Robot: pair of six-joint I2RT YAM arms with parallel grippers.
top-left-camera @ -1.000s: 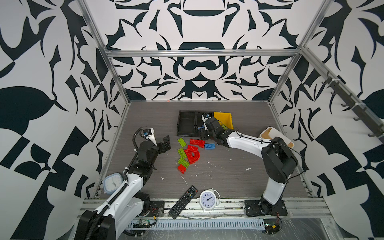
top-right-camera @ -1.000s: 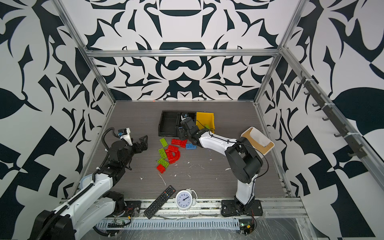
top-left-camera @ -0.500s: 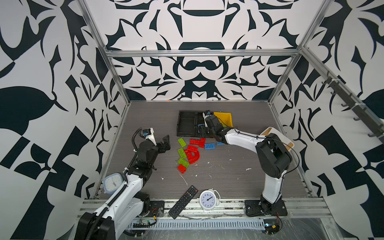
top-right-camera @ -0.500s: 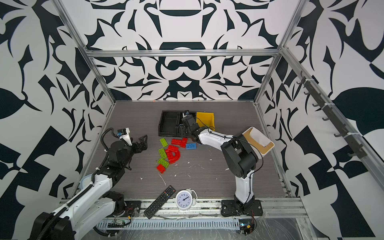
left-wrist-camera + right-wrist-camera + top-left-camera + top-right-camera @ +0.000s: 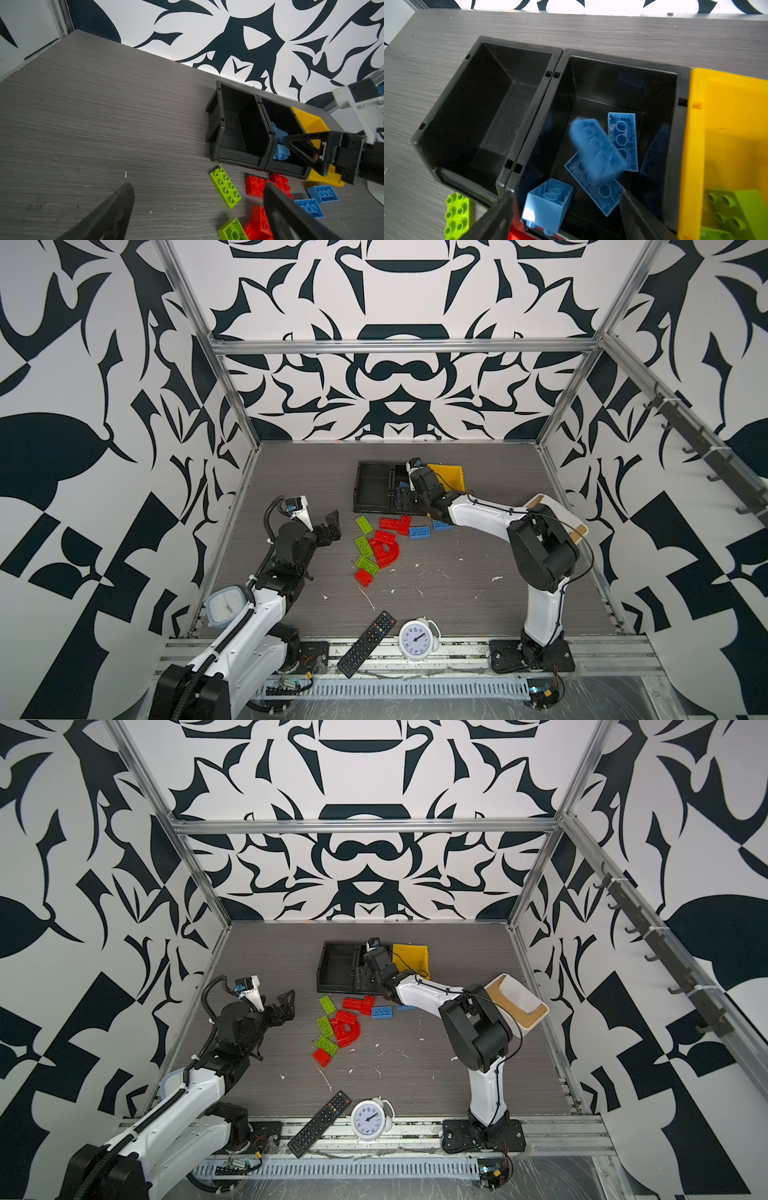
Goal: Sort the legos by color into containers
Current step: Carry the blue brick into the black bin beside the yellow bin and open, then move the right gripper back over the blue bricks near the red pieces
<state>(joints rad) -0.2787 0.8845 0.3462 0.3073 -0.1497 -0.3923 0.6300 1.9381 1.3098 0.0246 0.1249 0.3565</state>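
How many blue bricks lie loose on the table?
2: one blue brick right of the red bricks, another beside it, partly hidden by the right arm, which may hide more.

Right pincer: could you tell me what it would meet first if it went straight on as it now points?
Probably the blurred blue brick in the black bin that the right pincer points into; depth is unclear, so possibly the blue bricks beneath.

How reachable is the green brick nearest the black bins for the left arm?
Probably yes. The left gripper hovers open close beside that green brick, bare table between them; the right gripper is off over a black bin.
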